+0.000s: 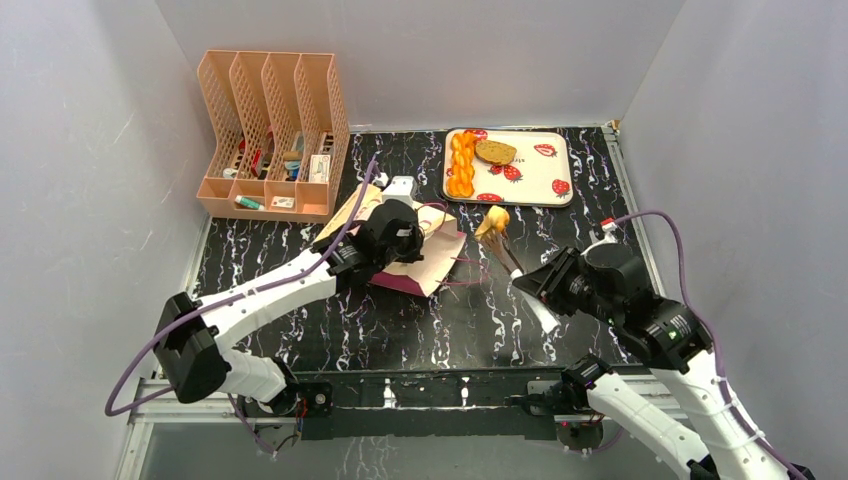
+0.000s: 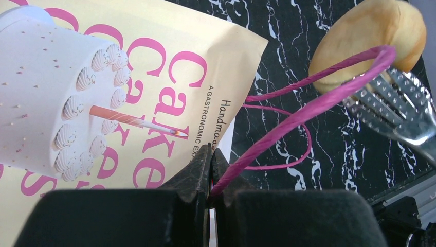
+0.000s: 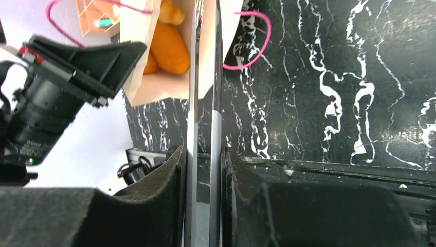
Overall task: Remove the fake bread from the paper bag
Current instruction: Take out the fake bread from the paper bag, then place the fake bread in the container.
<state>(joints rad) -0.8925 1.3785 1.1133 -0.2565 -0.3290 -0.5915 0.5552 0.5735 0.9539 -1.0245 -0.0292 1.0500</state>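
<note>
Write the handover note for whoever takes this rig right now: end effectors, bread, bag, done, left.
Left end effector: shut on the purple cord handle of the paper bag.
Right end effector: shut on metal tongs, which grip a round bun outside the bag, between it and the tray.
Done: braided loaf and brownish piece lie on the strawberry tray.
Left: probably set the bun on the tray, then go back in; orange pastries show inside the bag.
Watch: in the left wrist view the handle crosses in front of the tongs and may snag.
</note>
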